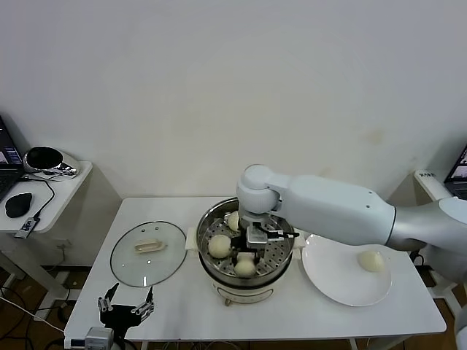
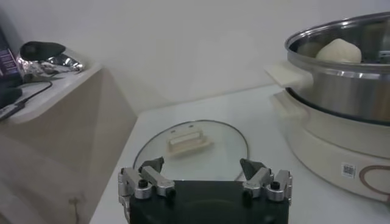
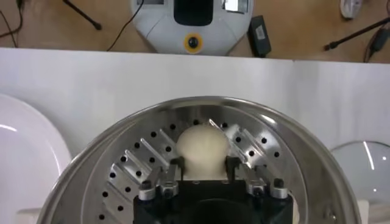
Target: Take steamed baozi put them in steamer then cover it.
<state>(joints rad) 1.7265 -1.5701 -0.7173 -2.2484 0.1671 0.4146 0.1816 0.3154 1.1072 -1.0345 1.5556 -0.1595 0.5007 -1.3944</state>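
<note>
The steamer [image 1: 244, 251] stands mid-table with three baozi on its perforated tray: one at the back [image 1: 233, 220], one at the left [image 1: 220, 246] and one at the front [image 1: 245, 267]. My right gripper [image 1: 249, 255] reaches down into the pot and is opening around the front baozi [image 3: 203, 149], which rests low over the tray [image 3: 140, 164]. A fourth baozi [image 1: 372, 260] lies on the white plate [image 1: 328, 273]. The glass cover [image 1: 149, 251] lies flat left of the steamer. My left gripper [image 1: 125, 310] is open and empty at the front left, facing the cover [image 2: 192, 143].
A side table [image 1: 44, 197] with a mouse, cables and a shiny object stands at the far left. The steamer's white side handle [image 2: 291, 76] juts toward the cover. The robot's base [image 3: 194, 24] and cables sit on the floor past the table's front edge.
</note>
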